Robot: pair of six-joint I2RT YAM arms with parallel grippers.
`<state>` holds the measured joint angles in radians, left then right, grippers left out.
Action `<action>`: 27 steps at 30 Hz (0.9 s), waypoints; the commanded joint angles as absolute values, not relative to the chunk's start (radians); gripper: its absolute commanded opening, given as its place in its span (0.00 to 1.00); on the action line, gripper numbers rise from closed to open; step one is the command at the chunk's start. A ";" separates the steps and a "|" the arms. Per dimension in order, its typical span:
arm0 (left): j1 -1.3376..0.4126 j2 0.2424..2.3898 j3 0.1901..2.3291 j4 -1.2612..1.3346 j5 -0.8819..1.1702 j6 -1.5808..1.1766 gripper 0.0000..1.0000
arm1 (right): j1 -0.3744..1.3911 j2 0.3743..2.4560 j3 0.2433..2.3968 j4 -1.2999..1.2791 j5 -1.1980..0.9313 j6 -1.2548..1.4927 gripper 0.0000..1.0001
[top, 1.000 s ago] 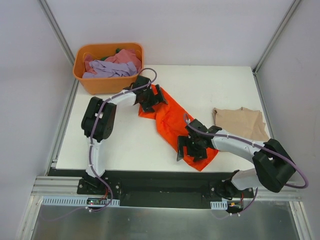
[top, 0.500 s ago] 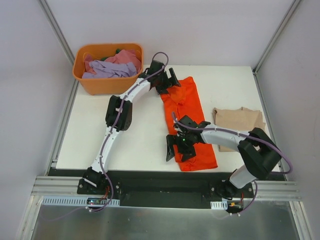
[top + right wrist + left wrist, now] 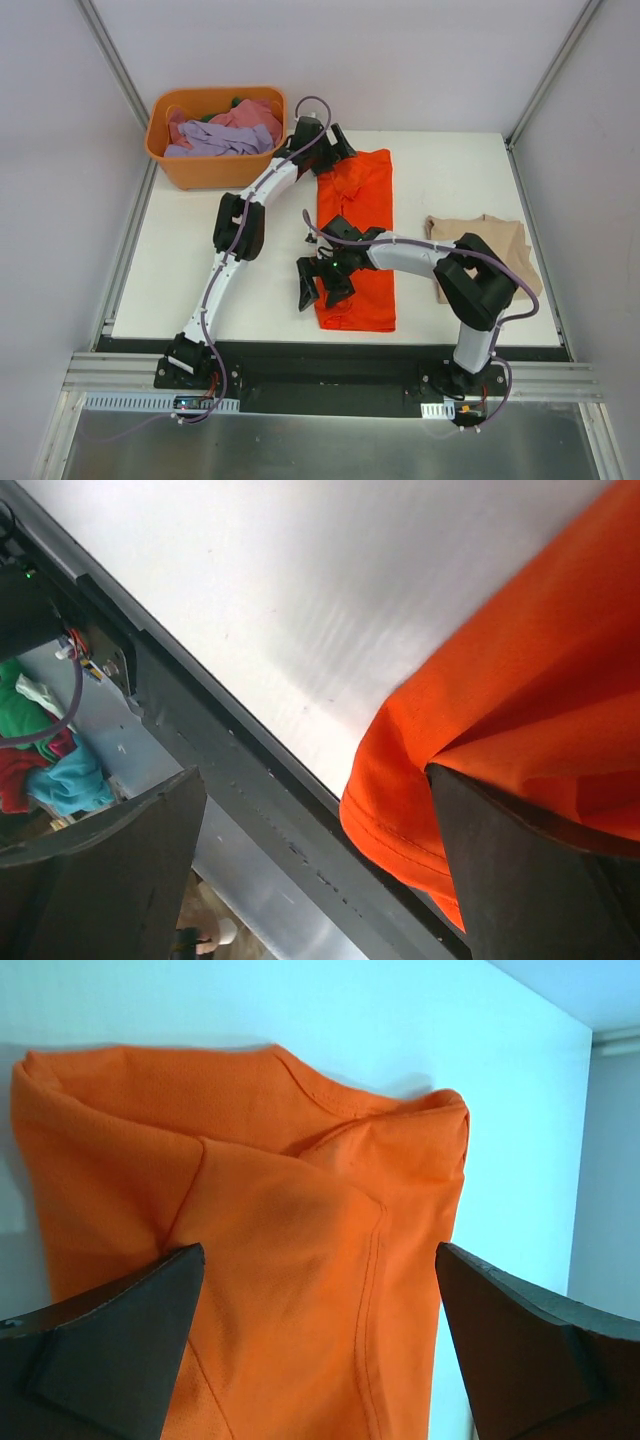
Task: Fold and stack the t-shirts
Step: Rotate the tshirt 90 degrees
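An orange t-shirt (image 3: pixel 360 240) lies folded into a long strip running from the table's back middle to its front edge. My left gripper (image 3: pixel 335 150) is open over the collar end, its jaws wide apart above the cloth (image 3: pixel 300 1220). My right gripper (image 3: pixel 318 285) is open at the strip's lower left edge. In the right wrist view the shirt's hem (image 3: pixel 420 800) lies against the right finger, and its corner is partly between the open jaws. A folded beige t-shirt (image 3: pixel 480 250) lies at the right.
An orange basket (image 3: pixel 215 165) holding several crumpled shirts stands at the back left, close to my left arm. The table's front edge and black rail (image 3: pixel 230 780) run just under my right gripper. White walls enclose the table.
The orange shirt swung from a diagonal to a straight strip and shifted left. My left gripper moved to the back middle. My right gripper moved left to the shirt's lower left edge.
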<state>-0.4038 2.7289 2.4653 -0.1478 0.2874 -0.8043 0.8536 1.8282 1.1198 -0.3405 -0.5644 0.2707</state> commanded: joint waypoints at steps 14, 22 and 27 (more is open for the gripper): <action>-0.385 2.691 2.484 -0.078 0.182 -0.680 0.99 | 1.057 1.548 0.950 -0.373 -0.489 0.270 0.96; -0.423 2.570 2.428 -0.055 0.198 -0.581 0.99 | 1.039 1.339 0.899 -0.377 -0.241 0.279 0.96; -0.436 2.478 2.410 -0.066 0.178 -0.543 0.99 | 1.009 1.240 0.862 -0.445 -0.140 0.276 0.96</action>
